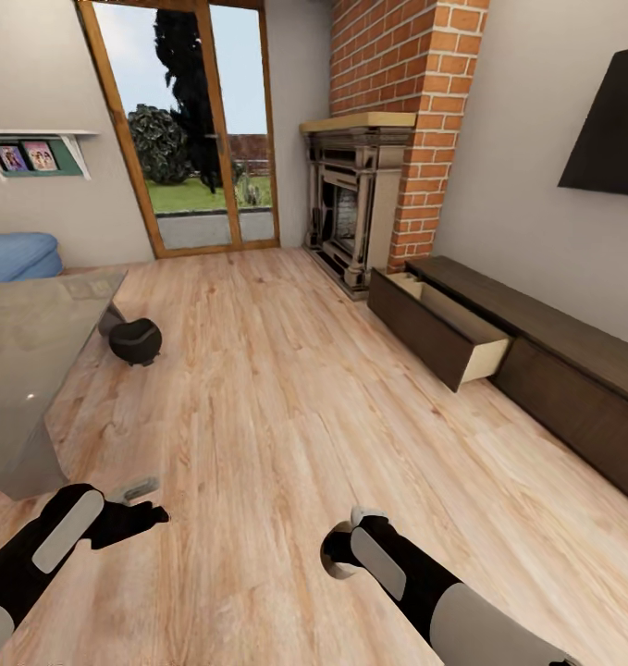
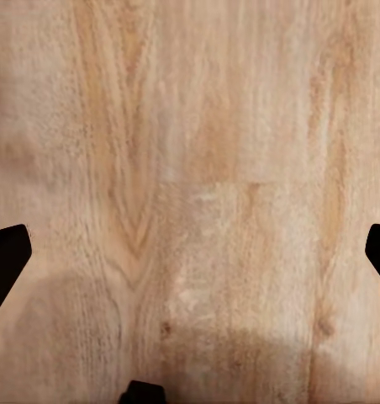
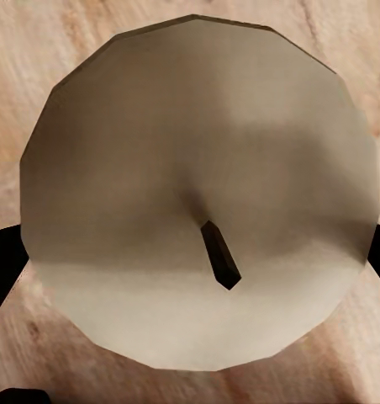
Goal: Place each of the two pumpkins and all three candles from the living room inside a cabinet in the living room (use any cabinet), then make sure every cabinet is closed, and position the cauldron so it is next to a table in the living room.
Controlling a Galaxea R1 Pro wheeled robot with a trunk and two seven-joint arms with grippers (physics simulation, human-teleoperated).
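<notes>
Candle hiding right end effector fingertips

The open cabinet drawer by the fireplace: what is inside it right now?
In the drawer, the head view shows a light tan interior with a divider near its far end. The dark front panel hides the near part of the floor, so nothing is confirmed inside.

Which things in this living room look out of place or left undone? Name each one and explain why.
One drawer of the long dark cabinet by the brick fireplace stands pulled out, its tan interior exposed. The black cauldron sits on the floor beside the glass table. The right gripper grips a candle over the floor.
</notes>
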